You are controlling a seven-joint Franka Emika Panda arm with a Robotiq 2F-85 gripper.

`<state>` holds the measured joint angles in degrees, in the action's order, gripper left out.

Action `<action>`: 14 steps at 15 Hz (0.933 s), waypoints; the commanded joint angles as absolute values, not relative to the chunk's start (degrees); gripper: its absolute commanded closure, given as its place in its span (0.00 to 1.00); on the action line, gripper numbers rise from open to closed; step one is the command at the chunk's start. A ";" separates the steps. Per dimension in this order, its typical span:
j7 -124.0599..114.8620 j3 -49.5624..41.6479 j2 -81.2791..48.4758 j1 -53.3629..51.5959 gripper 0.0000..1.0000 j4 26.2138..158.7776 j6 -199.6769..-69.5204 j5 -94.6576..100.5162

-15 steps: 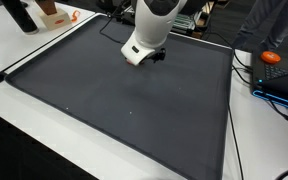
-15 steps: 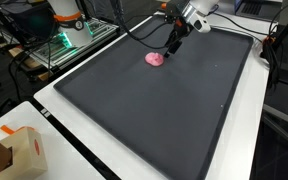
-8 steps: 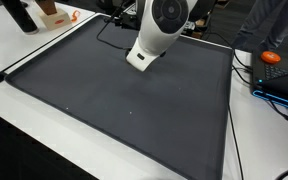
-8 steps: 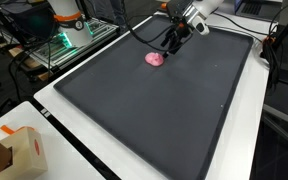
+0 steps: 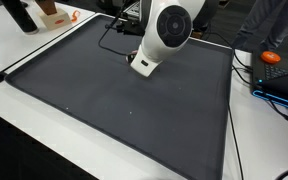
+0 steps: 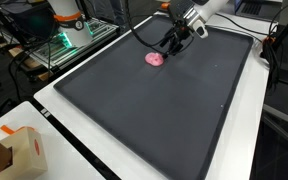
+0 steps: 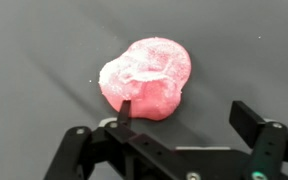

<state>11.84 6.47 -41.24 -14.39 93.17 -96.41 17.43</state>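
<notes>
A pink, crumpled soft lump (image 6: 155, 59) lies on the dark mat (image 6: 154, 115) near its far edge. In the wrist view the lump (image 7: 147, 78) fills the upper middle, just beyond and left of the gap of my gripper (image 7: 184, 110). One finger (image 7: 125, 108) overlaps the lump's near edge and the other finger (image 7: 247, 115) stands far to the right over bare mat. The jaws are wide open and hold nothing. In an exterior view my gripper (image 6: 172, 43) hovers tilted just beside the lump. In another exterior view the white wrist (image 5: 154, 50) hides both.
A black cable (image 5: 112, 40) trails over the mat's far edge behind the arm. An orange object (image 5: 271, 57) and a blue-lit device (image 5: 284, 88) sit beside the mat. A cardboard box (image 6: 19, 150) stands on the white table at the near corner.
The arm has swung and tilted, its gripper turning almost in place over the mat. The gripper stays open beside the pink lump, which has not moved.
</notes>
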 commanded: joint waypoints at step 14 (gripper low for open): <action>10.89 6.47 -41.26 -13.46 0.00 90.47 -94.31 17.39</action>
